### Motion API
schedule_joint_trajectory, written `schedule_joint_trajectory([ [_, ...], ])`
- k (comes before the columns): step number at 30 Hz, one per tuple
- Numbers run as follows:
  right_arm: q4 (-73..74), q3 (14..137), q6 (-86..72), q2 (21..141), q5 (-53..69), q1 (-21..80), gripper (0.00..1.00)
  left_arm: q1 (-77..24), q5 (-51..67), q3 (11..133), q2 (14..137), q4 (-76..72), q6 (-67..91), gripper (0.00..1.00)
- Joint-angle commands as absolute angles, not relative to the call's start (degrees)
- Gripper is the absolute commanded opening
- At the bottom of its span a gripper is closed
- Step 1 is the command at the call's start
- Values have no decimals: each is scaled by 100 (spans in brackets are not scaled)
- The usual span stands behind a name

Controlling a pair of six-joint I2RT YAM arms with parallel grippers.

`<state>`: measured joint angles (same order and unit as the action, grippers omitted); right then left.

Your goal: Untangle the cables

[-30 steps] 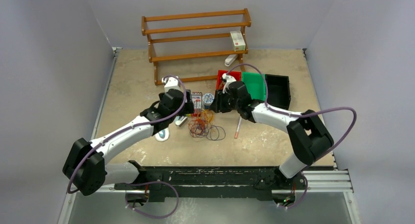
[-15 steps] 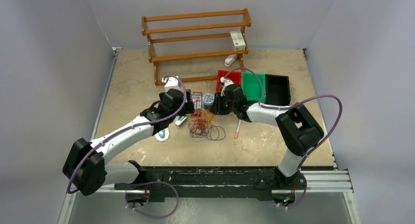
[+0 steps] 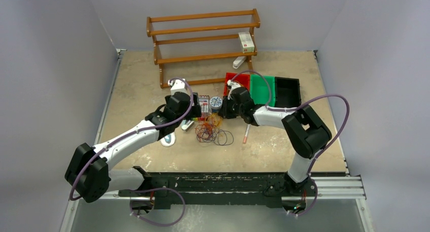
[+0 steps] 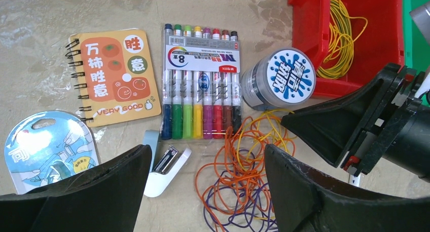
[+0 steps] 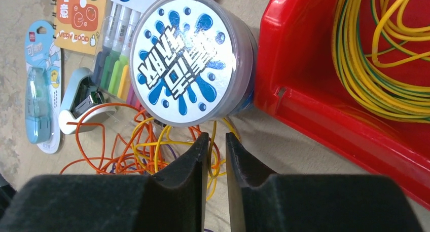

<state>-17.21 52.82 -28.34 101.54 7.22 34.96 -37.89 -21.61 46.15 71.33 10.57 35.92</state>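
Note:
The cables (image 3: 212, 129) lie as a tangle of thin orange, yellow and purple loops on the table between both arms. In the left wrist view the cables (image 4: 253, 171) sit below and between my left gripper's (image 4: 208, 156) wide-open, empty jaws. My left gripper (image 3: 195, 110) hovers at the pile's left. My right gripper (image 5: 217, 138) is low at the pile's far right edge, its jaws a narrow gap apart with one yellow loop (image 5: 212, 156) passing between the tips. It also shows in the top view (image 3: 225, 109) and the left wrist view (image 4: 355, 125).
A round blue-and-white tub (image 5: 187, 60) stands just beyond the right fingertips, beside a red bin (image 5: 324, 105) holding coiled yellow wire (image 5: 385, 49). A marker pack (image 4: 200, 85), notebook (image 4: 114, 77), stapler (image 4: 162, 168) and blister pack (image 4: 43, 141) lie left. Green (image 3: 262, 87) and black (image 3: 287, 92) bins, a wooden rack (image 3: 203, 39), a pen (image 3: 247, 130).
My right gripper has moved down beside the tub and at the pile's edge. The left arm and the cables have not moved.

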Motion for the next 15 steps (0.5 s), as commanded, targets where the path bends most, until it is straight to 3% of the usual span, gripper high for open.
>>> schedule_joint_trajectory([
  [1, -1952, 5495, -2658, 10037, 815, 3544, 17, -3743, -2152, 4708, 7021, 692, 3450, 81],
  [9, -1666, 5439, -1761, 9139, 795, 3566, 0, -3737, -2092, 4187, 6458, -396, 3424, 83],
  [15, -1224, 5592, -1177, 8580, 1025, 3568, 0, -3740, -2115, 3660, 6065, -1407, 3196, 84],
])
